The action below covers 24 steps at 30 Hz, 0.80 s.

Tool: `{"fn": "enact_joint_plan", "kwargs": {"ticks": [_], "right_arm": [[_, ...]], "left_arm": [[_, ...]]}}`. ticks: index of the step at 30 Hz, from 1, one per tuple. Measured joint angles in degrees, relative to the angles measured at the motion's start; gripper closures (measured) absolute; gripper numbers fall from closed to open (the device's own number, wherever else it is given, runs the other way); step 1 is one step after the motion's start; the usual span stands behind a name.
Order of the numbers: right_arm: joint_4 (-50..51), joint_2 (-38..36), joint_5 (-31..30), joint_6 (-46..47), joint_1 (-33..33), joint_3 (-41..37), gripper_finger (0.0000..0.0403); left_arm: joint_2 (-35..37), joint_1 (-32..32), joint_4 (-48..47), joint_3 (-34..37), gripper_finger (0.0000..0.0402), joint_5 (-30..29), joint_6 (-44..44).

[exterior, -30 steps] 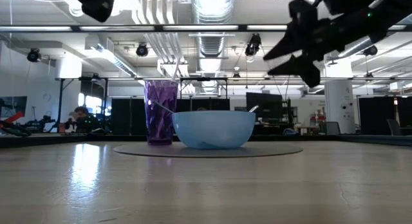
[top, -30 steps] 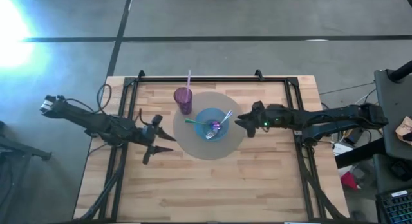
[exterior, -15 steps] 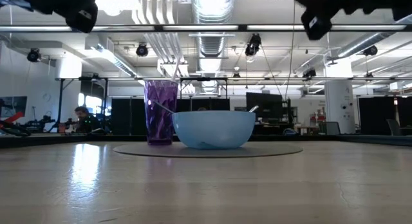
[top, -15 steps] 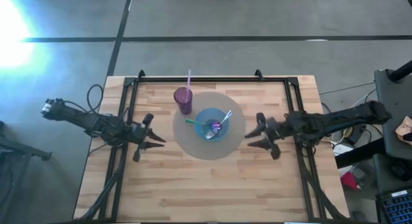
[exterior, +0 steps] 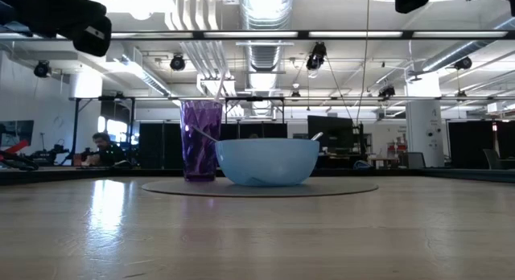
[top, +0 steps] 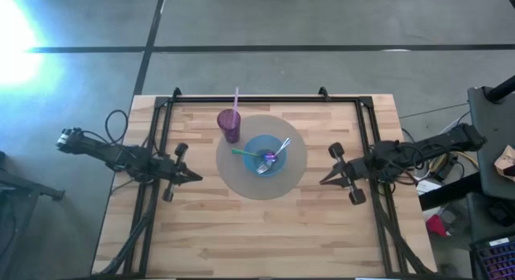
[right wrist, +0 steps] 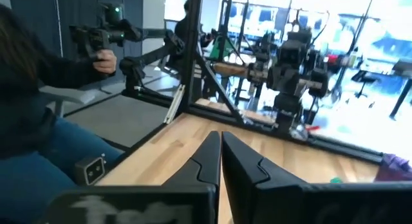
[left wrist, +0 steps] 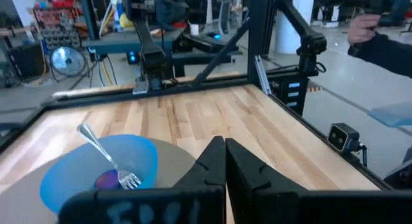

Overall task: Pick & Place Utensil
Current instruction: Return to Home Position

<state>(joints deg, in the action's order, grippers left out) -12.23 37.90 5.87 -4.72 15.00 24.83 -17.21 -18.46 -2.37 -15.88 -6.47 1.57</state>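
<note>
A light-blue bowl [top: 265,158] stands on a round grey mat [top: 241,180] at the table's middle. In it lie a silver fork [left wrist: 106,156], a purple utensil [top: 272,158] and a green-handled one [top: 240,151], which leans out over the bowl's left rim. A purple cup [top: 229,123] with a straw stands on the mat's far left edge. My left gripper [top: 197,177] is shut left of the mat, pointing at it and holding nothing. My right gripper [top: 322,182] is shut right of the mat, also holding nothing.
Black frame rails [top: 157,143] run along the table's left, right and far sides. A person sits beyond the table [right wrist: 38,121], and a hand [left wrist: 364,28] holds a controller. Bare wood lies between the mat and the table's near edge [top: 257,248].
Both grippers have shut, with nothing between their fingers. My right gripper has drawn back from beside the bowl toward the table's right and near edges. My left arm has pulled back a little toward the left edge. Bowl, cup and utensils have stayed put.
</note>
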Motion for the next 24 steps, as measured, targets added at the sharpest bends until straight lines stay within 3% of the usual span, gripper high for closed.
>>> {"fn": "enact_joint_plan", "kwargs": {"ticks": [4,8,14,19,24], "right_arm": [[1.4,-3.4,-0.9,-2.6,-0.1,-0.9,0.0394],[7.6,-8.8,-6.2,-1.2,-0.2,-0.9,0.0394],[9.3,-15.3,-6.7,2.2,-0.2,-3.6,0.0394],[5.1,-18.5,-8.9,4.7,-0.2,-10.1,0.0394],[-7.7,-19.5,-9.1,4.4,-0.2,-17.9,0.0394]], "left_arm": [[3.8,0.0,0.0,2.3,0.0401,0.0,2.1],[7.9,0.0,0.4,3.8,0.0401,-0.3,2.5],[13.7,0.0,0.1,6.5,0.0401,-0.5,3.2],[16.9,0.0,-0.2,9.2,0.0401,-0.5,3.1],[17.2,0.1,1.0,10.4,0.0401,-1.1,2.9]]}}
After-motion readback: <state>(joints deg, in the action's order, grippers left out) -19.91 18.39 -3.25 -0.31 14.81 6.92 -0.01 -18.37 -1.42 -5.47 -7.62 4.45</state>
